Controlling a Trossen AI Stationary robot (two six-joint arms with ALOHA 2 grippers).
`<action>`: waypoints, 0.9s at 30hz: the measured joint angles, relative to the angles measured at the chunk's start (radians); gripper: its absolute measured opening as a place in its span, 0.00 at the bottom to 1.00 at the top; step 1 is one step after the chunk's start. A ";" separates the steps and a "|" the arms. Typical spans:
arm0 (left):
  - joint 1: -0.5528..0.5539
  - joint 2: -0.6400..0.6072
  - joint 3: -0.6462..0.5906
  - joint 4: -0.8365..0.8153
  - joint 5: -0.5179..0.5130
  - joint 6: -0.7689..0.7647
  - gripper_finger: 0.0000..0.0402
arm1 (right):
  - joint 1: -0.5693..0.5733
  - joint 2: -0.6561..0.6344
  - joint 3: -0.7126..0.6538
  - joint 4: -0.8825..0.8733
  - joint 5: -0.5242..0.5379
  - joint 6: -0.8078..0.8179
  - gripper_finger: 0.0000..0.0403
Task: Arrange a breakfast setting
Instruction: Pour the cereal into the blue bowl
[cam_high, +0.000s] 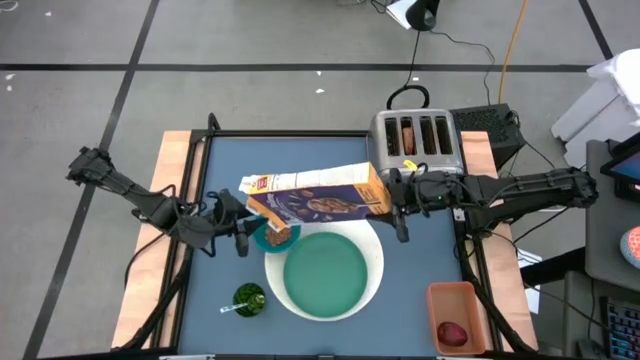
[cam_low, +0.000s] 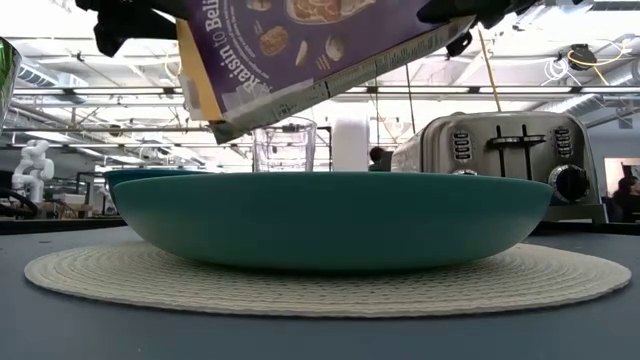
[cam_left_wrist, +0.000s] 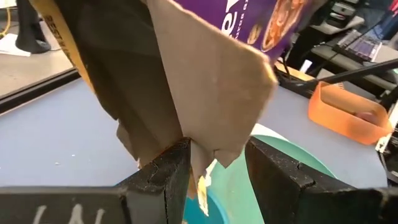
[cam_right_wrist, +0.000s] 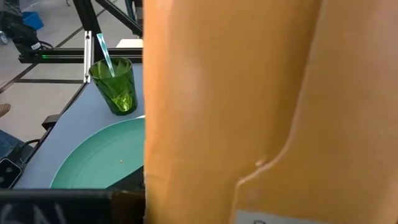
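Counting what is out: one purple cereal box (cam_high: 318, 199), one teal plate (cam_high: 325, 274) lying on a larger white mat (cam_high: 374, 250), one small teal bowl (cam_high: 270, 236), one green glass (cam_high: 249, 298) with a straw in it, one orange bin (cam_high: 461, 317) holding one red apple (cam_high: 453, 333), and one four-slot toaster (cam_high: 415, 139).

All of it rests on a dark blue tabletop (cam_high: 215, 170) with pale wooden edges, standing on a grey floor marked with black lines. Looking level across the surface, a large workshop room opens behind, with ceiling rails and more benches.

Held up in the air over the far rim of the plate, the box lies nearly flat, its long axis running across the tabletop from left to right. Its opened flap end points toward the left arm and dips down over the small bowl, while its closed end sits higher near the toaster.

Right hand (cam_high: 400, 200) is clamped on the closed end of the box. Left hand (cam_left_wrist: 214, 177) sits just beside the bowl with its fingers (cam_left_wrist: 165, 177) parted around the hanging flap, and whether they actually pinch it I cannot tell.
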 joint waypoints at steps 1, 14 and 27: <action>0.005 0.000 0.000 0.000 0.000 0.000 0.40 | 0.000 0.000 0.000 0.000 0.000 0.000 0.46; 0.063 0.000 0.000 -0.015 0.001 0.017 0.40 | 0.000 0.001 0.000 -0.002 -0.007 -0.003 0.46; 0.063 0.000 0.000 0.002 0.065 0.064 0.06 | 0.001 0.001 -0.001 0.006 -0.009 -0.003 0.45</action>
